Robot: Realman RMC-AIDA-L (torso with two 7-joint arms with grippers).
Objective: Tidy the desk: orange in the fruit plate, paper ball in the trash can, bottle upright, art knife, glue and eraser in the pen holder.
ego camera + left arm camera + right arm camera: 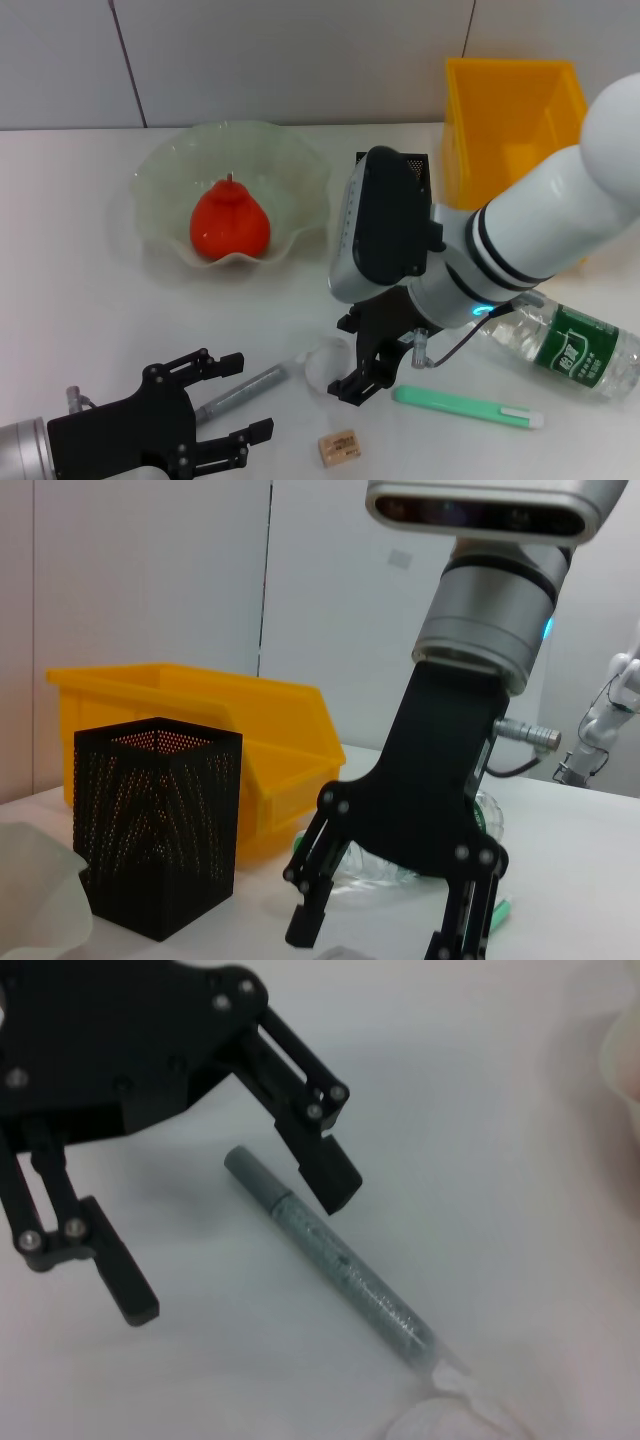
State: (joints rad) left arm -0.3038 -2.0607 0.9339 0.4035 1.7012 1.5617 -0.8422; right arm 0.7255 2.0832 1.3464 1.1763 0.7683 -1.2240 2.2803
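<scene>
While the right black gripper hangs spread and empty over the white table, seemingly just above a crumpled clear paper ball, the left black gripper gapes beside a grey glitter glue pen.

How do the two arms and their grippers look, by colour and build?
Both grippers, left gripper and right gripper, are black linkage fingers with silver screws. The right arm is white with black rings, a cyan light, a black wrist camera housing and a thin black cable.

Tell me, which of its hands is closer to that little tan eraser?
Right, narrowly. The right gripper hangs just above and behind the eraser; the left gripper, fingers open, sits off to its left.
</scene>
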